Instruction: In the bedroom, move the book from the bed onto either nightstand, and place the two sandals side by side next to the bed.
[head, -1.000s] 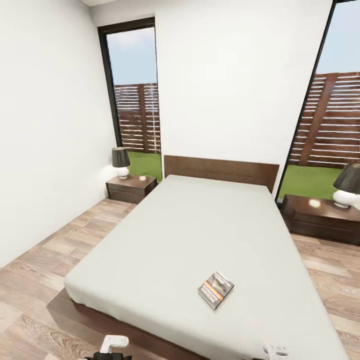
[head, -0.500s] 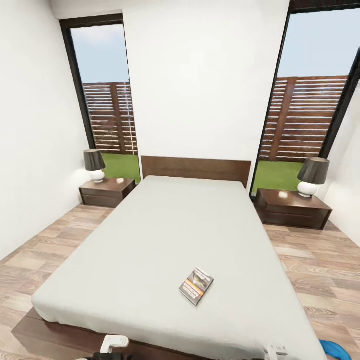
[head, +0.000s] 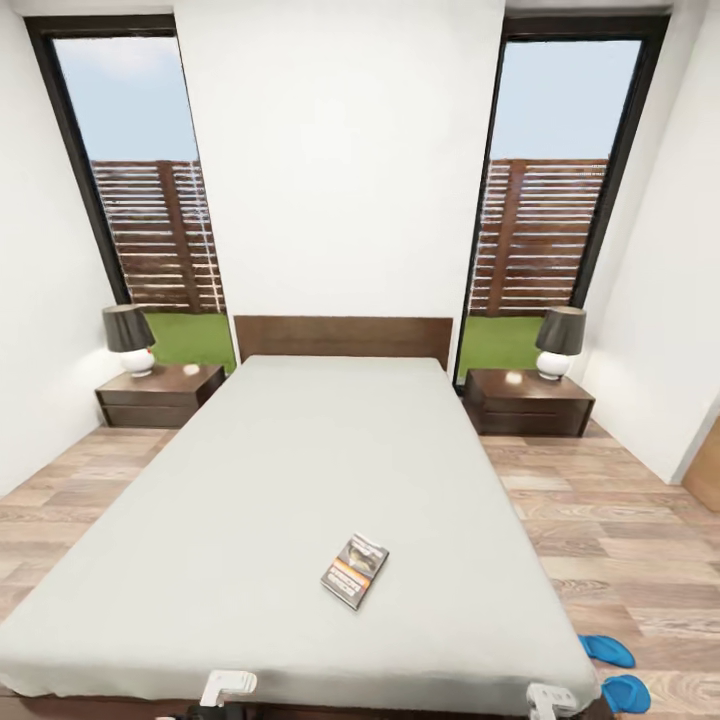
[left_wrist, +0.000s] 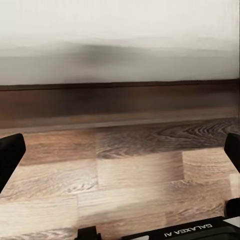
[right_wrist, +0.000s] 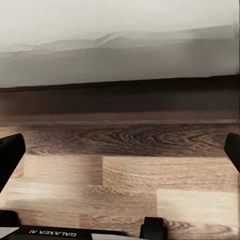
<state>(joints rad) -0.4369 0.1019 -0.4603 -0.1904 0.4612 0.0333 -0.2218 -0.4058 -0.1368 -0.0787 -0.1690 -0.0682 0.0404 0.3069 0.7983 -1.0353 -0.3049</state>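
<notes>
Left gripper (left_wrist: 120, 150) and right gripper (right_wrist: 120, 150): jaws spread, empty, low at the bed (head: 300, 470) foot. Book (head: 355, 570) lies mid-mattress near the foot. Risk: the long reach may shove the book. Sandals (head: 615, 670) lie by the right corner; wheels may hit them.

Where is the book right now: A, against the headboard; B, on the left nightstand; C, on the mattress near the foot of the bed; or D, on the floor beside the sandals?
C: the book lies flat on the bed mattress near its foot end, far from the headboard, while both nightstands carry only lamps and the sandals lie on the floor.
</notes>
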